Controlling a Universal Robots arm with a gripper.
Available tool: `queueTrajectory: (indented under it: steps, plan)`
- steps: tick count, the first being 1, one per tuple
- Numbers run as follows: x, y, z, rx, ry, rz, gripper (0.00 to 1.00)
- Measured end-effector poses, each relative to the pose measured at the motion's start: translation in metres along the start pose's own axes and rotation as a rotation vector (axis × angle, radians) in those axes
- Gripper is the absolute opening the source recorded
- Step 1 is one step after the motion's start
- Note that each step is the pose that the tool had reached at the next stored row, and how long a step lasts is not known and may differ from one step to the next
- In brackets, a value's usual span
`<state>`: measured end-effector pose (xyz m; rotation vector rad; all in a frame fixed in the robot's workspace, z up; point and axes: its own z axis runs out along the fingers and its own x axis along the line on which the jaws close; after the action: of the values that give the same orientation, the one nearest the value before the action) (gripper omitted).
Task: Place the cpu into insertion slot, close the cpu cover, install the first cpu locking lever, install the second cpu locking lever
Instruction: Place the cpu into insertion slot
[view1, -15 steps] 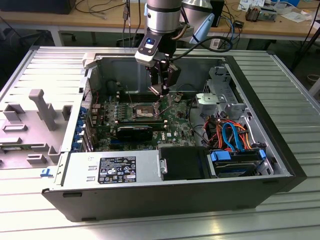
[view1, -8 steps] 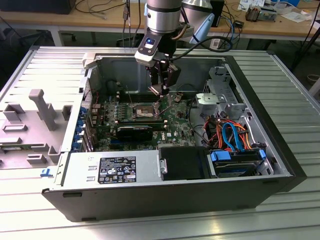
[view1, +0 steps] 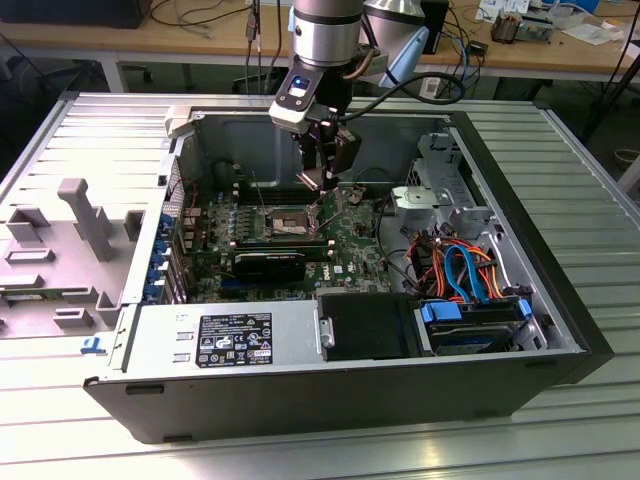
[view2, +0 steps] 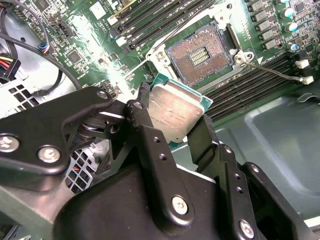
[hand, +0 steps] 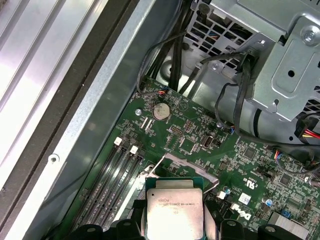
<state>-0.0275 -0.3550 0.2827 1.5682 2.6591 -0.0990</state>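
Exterior view: the black two-finger gripper (view1: 323, 188) on the silver robot arm hangs low inside the open dark grey computer case (view1: 560, 330), just above the green circuit board (view1: 350, 240) and just beside the small square insertion slot with silvery rim (view1: 287, 222); whatever sits between the fingers is too small to make out here. Second wrist view: the gripper (view2: 172, 120) is clamped on the cpu, a small flat square chip with a silvery-grey metal top (view2: 175, 111), one black finger (view2: 142, 117) on each of two opposite edges. The chip is tilted and held in the air, near the insertion slot (view2: 200, 55) but apart from it. The slot's tan-gold centre is fully bare, nothing seated in it. A thin metal rod (view2: 272, 70) runs off one socket corner, likely a locking lever, and it looks unlatched. First wrist view: the cpu (hand: 175, 210) sits in the gripper (hand: 175, 229) above the board; beyond it a thin silvery metal frame (hand: 192, 164) shows, probably the cpu cover swung open, hard to be sure. Progress, my call: chip is picked and brought to the socket, not yet seated; cover closing and both levers are undone, so all four steps remain.
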Motion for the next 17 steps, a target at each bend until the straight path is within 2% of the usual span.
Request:
queueTrajectory:
  steps: [17]
  plan:
    - [0.0000, 0.0000, 0.0000, 0.0007, 0.0002, 0.010, 0.54]
